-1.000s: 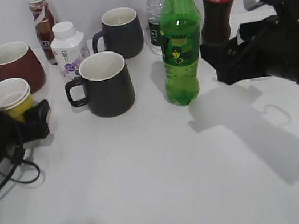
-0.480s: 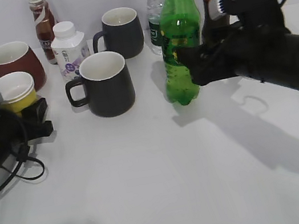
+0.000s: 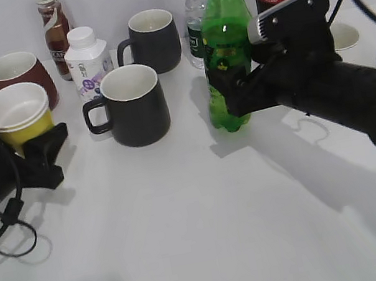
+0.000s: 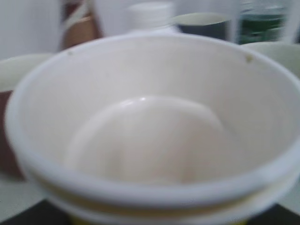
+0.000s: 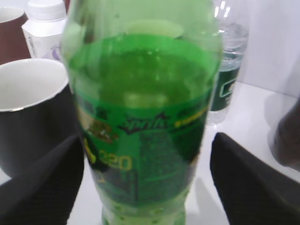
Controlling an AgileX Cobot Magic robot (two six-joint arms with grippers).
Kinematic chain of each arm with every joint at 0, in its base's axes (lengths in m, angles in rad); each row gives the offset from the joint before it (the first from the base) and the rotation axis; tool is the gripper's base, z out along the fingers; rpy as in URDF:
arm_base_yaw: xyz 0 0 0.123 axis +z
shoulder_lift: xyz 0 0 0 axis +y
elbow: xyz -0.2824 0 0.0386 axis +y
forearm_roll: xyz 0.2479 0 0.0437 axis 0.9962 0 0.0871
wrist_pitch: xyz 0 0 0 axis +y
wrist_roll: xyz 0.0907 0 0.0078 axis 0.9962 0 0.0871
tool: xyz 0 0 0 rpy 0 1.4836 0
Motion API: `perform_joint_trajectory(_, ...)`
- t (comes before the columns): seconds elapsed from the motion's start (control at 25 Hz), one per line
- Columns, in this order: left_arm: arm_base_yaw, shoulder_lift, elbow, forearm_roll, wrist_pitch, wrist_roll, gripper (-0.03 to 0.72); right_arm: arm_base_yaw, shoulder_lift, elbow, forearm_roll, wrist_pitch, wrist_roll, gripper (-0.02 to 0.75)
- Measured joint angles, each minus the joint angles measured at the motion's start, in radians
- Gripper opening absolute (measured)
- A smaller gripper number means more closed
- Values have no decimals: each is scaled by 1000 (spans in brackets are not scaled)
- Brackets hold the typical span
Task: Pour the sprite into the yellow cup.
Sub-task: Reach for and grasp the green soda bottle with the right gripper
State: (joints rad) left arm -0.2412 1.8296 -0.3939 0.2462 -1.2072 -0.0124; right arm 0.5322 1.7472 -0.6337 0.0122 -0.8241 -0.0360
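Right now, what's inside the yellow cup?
Nothing visible: in the left wrist view the yellow cup shows only a bare white wall and bottom, though the image is blurred. The sprite stands upright and capped between the right claw's fingers.

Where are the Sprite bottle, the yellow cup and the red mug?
Sprite bottle (image 3: pixel 227 39): exterior view, upper body above the label.
Yellow cup (image 3: pixel 31 129): exterior view, yellow side wall under the white rim.
Red mug (image 3: pixel 40 86): exterior view, right side of its dark red wall.
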Motion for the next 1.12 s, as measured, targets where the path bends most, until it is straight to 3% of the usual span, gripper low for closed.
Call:
perform_joint_trajectory(0.36,0,-35,29,341,-1,-99,418,0,146,-101,-12,-42,3,627)
perform_joint_trajectory(0.48,-8,-35,29,428,-1,-103,418,0,193,-145,-12,-42,3,589)
perform_joint_trajectory(0.68,-60,-35,29,459,-1,-111,418,0,212,-167,-12,-48,3,426)
perform_joint_trajectory(0.92,-136,-35,5,461,0,-114,418,0,199,-165,-12,-38,-21,426)
perform_joint_trajectory(1.12,-154,-35,-57,462,3,-163,418,-1,139,-169,-44,-34,-186,426)
